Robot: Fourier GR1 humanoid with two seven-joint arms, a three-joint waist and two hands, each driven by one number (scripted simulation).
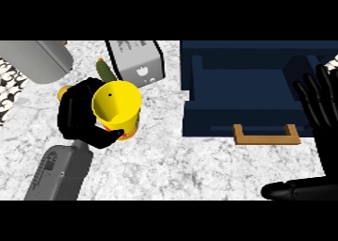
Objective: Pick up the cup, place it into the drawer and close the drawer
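Looking at this one, the left hand has its fingers and thumb curled round the yellow cup, wrapped on the side wall with the thumb showing under the lower rim. The cup sits tilted, mouth facing up toward the camera, over the marble table on the left half, well apart from the drawer.

My guess on handling: it looks like a rigid plastic or ceramic cup, light, hollow, with a smooth glossy wall, so probably a bit slippery. Nothing visible inside it. The side wall around the middle seems like the sensible place to hold, which is where the hand is now. I can't see a handle from this angle.

The dark blue drawer is pulled open to the right, its wooden handle sticking out toward the robot. The inside looks bare, so plenty of room to drop the cup in.

Stuff around: a toaster stands just behind the cup, and something green, hard to identify, pokes up beside it, close to the hand. A grey appliance fills the top left corner. The drawer's near left wall is the thing I'd watch when carrying the cup across.

The right hand rests at the right edge, fingers straight and up, next to the drawer.
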